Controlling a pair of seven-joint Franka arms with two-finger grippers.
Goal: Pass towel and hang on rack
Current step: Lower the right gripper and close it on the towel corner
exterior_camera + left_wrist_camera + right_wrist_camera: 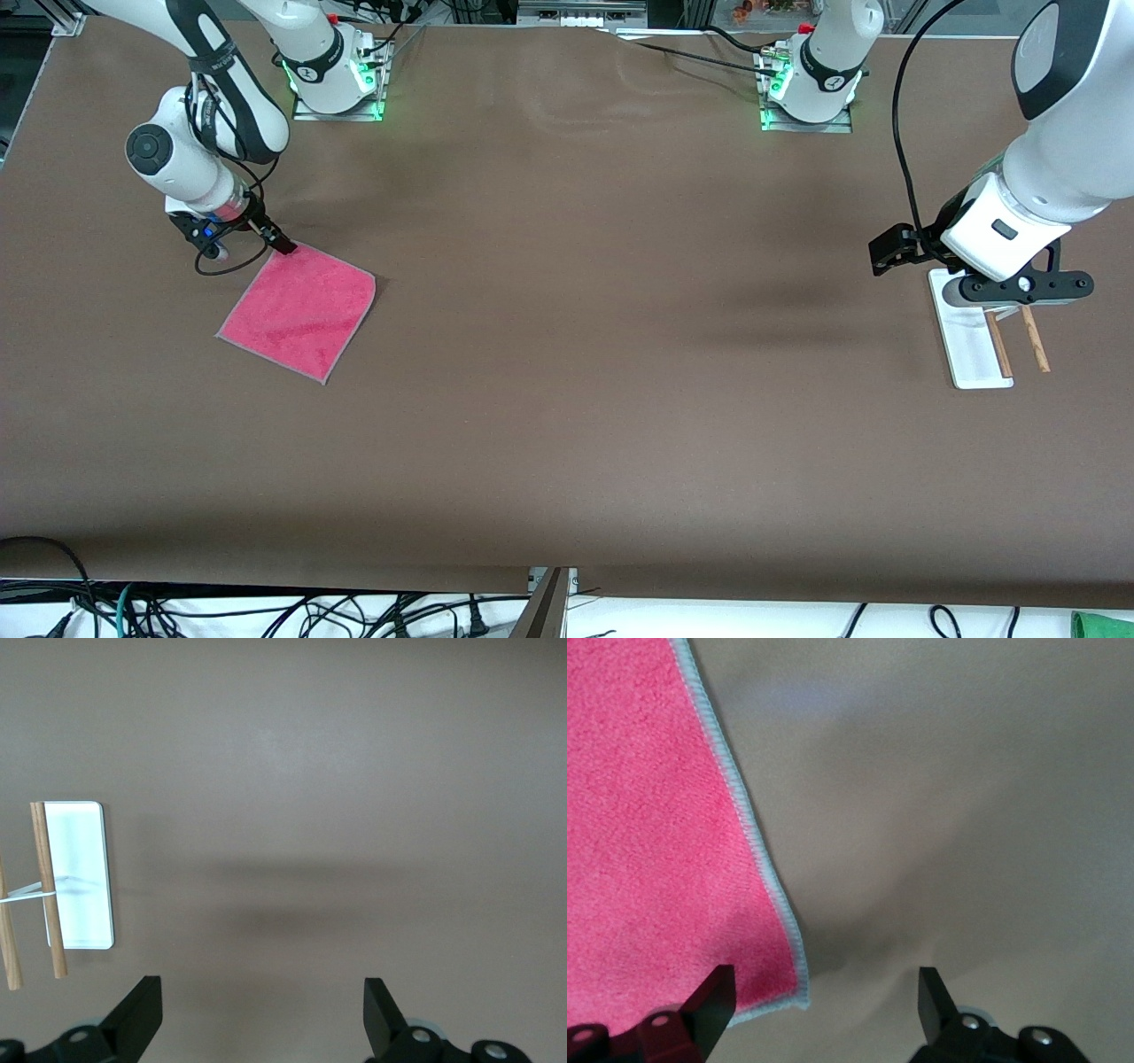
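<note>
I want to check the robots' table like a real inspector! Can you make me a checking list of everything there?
Surface: brown table, flat and bare in the middle.
Towel: pink-red towel lies flat at the right arm's end, not yet picked up.
Rack: rack stands at the left arm's end on its white base; nothing hangs on its two wooden rods.
Clutter: nothing seen.
Right gripper: right gripper is open, low at one towel corner, one finger over the cloth.
Left gripper: left gripper is open, hanging over the rack, holding nothing.
Cables: black cable loops along the left arm; loose wires lie below the table's near edge.
Surroundings: two arm bases with green lights.
</note>
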